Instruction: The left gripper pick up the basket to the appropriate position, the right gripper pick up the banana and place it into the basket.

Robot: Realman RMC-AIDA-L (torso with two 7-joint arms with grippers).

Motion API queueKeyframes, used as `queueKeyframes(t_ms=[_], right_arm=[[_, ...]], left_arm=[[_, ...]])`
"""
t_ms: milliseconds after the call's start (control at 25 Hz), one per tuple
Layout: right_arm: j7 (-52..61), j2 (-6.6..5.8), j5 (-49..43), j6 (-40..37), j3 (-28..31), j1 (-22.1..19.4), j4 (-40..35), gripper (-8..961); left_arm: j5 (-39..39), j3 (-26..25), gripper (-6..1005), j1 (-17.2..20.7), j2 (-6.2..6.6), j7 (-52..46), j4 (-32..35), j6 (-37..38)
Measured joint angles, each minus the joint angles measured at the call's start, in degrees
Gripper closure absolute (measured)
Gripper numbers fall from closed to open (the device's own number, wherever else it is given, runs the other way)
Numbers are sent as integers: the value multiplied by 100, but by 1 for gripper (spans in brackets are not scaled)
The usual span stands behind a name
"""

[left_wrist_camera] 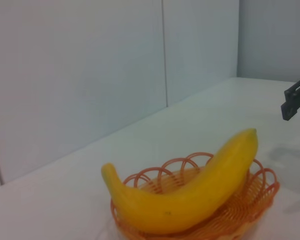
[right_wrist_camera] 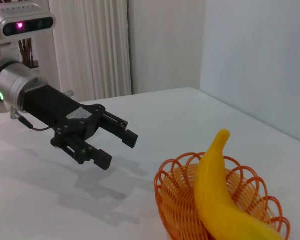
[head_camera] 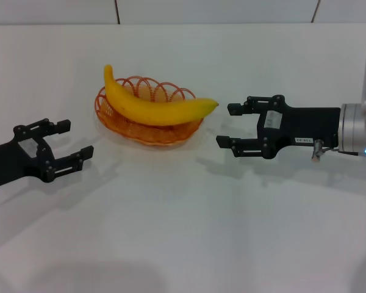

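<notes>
The yellow banana (head_camera: 158,107) lies in the orange wire basket (head_camera: 149,135), and both its ends stick out over the rim. The basket stands on the table at the back centre. My left gripper (head_camera: 75,139) is open and empty, low over the table to the front left of the basket. My right gripper (head_camera: 228,125) is open and empty, just right of the banana's tip and apart from it. The left wrist view shows the banana (left_wrist_camera: 190,192) in the basket (left_wrist_camera: 262,187). The right wrist view shows the banana (right_wrist_camera: 217,195), the basket (right_wrist_camera: 177,200) and the left gripper (right_wrist_camera: 118,151) beyond.
The white table (head_camera: 183,232) stretches in front of the basket. A pale wall (head_camera: 183,11) runs along its back edge. A curtain (right_wrist_camera: 90,45) hangs beyond the table's left side.
</notes>
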Motion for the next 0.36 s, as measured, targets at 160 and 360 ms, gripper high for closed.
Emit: queueKeyframes(t_ms=[160, 360], right_arm=[[-1, 0, -3, -3, 0, -2, 2, 208], [1, 0, -3, -6, -2, -4, 2, 208]], left_arm=[[0, -3, 242, 7, 0, 0, 0, 0], [0, -8, 242, 10, 0, 0, 0, 0]])
